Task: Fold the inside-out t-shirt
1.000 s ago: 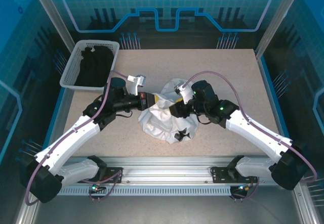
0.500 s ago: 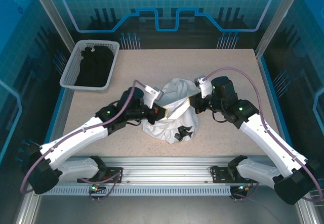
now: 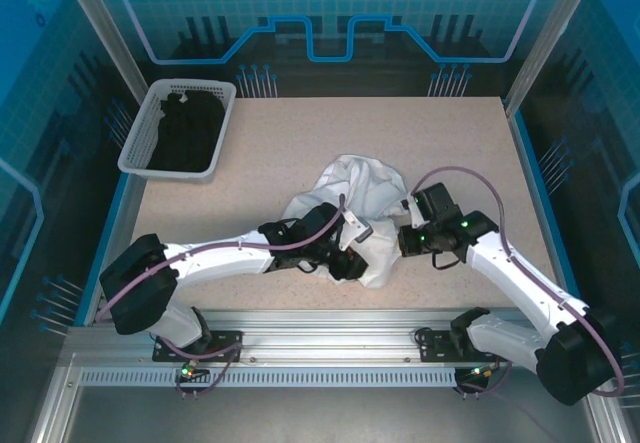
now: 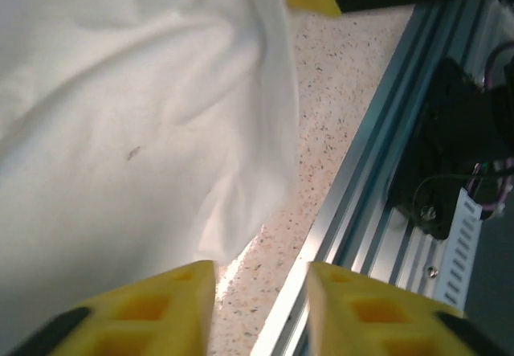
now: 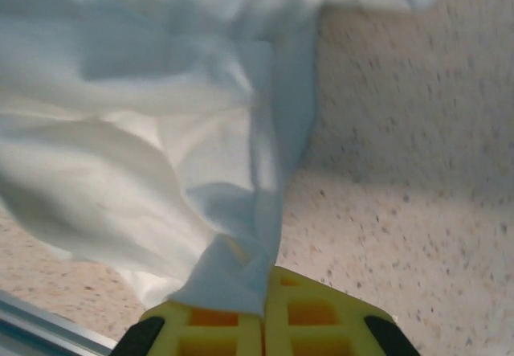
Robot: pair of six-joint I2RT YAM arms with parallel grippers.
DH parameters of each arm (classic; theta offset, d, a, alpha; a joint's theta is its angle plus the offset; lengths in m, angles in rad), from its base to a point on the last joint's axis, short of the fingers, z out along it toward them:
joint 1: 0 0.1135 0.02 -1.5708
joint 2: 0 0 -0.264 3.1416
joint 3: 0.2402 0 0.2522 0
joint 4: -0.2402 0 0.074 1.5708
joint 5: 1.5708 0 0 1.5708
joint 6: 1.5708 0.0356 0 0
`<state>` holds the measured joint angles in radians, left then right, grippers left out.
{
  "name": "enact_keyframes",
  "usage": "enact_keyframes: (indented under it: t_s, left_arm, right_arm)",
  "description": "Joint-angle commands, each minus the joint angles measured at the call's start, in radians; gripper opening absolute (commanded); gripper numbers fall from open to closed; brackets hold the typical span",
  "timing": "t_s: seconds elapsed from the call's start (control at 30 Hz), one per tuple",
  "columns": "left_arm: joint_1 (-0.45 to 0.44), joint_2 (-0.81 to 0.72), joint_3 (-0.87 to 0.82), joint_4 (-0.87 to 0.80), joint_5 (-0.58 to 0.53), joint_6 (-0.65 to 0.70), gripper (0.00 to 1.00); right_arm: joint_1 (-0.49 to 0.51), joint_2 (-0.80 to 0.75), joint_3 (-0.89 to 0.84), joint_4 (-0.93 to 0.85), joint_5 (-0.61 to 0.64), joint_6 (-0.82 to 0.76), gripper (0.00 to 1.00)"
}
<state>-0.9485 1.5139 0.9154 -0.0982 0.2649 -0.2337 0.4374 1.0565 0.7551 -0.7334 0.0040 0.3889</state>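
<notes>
The speckled table (image 3: 300,143) carries everything. The inside-out t-shirt (image 3: 365,188) lies bunched and wrinkled at the table's middle, towards the near edge, between the two arms. A grey basket (image 3: 131,155) sits at the far left corner and holds a black garment (image 3: 185,128) that fills most of it. The right gripper (image 5: 262,288) is clamped tight on a pinched fold of the t-shirt's right side. The left gripper (image 4: 261,282) hangs over the shirt's near edge, its jaws parted with nothing between them.
</notes>
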Motion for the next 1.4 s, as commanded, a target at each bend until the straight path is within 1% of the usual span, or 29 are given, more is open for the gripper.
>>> enact_keyframes:
  t_s: [0.0,0.1,0.17,0.27,0.33,0.4,0.57,0.63,0.83,0.9,1.0,1.13,1.37]
  left_arm:
    - [0.014,-0.035,0.028,0.021,0.034,0.014,0.46]
    - [0.022,-0.066,0.004,-0.008,0.007,0.034,0.53]
    - [0.019,-0.077,-0.019,-0.001,0.005,0.047,0.55]
    - [-0.022,-0.092,-0.066,0.048,-0.028,0.111,0.57]
    - [-0.066,-0.105,-0.11,0.109,-0.084,0.196,0.58]
    - [-0.09,-0.117,-0.156,0.188,-0.105,0.279,0.58]
    - [-0.113,-0.123,-0.262,0.419,-0.148,0.515,0.58]
    - [-0.12,-0.109,-0.285,0.501,-0.211,0.611,0.59]
    - [-0.137,-0.067,-0.332,0.702,-0.384,0.781,0.61]
    - [-0.152,-0.045,-0.337,0.731,-0.419,0.812,0.62]
    - [-0.154,-0.034,-0.349,0.757,-0.444,0.803,0.61]
    - [-0.154,-0.014,-0.325,0.707,-0.455,0.806,0.61]
    - [-0.153,0.152,-0.187,0.694,-0.55,0.894,0.6]
  right_arm:
    - [-0.003,-0.056,-0.032,0.05,0.042,0.051,0.02]
    - [-0.005,-0.03,-0.022,0.065,0.016,0.025,0.0]
    - [-0.009,-0.013,-0.012,0.075,-0.012,0.015,0.0]
    - [-0.034,-0.006,0.014,0.097,-0.102,0.02,0.0]
    - [-0.056,-0.007,0.045,0.105,-0.176,0.027,0.0]
    - [-0.07,-0.002,0.092,0.099,-0.249,0.03,0.0]
    - [-0.092,0.052,0.205,0.089,-0.373,0.034,0.0]
    - [-0.1,0.092,0.233,0.107,-0.424,0.043,0.0]
    - [-0.116,0.218,0.293,0.22,-0.545,0.102,0.0]
    - [-0.117,0.265,0.313,0.256,-0.57,0.117,0.0]
    - [-0.117,0.345,0.351,0.281,-0.583,0.111,0.0]
    - [-0.129,0.434,0.39,0.293,-0.58,0.086,0.0]
    - [-0.15,0.494,0.403,0.324,-0.596,0.071,0.0]
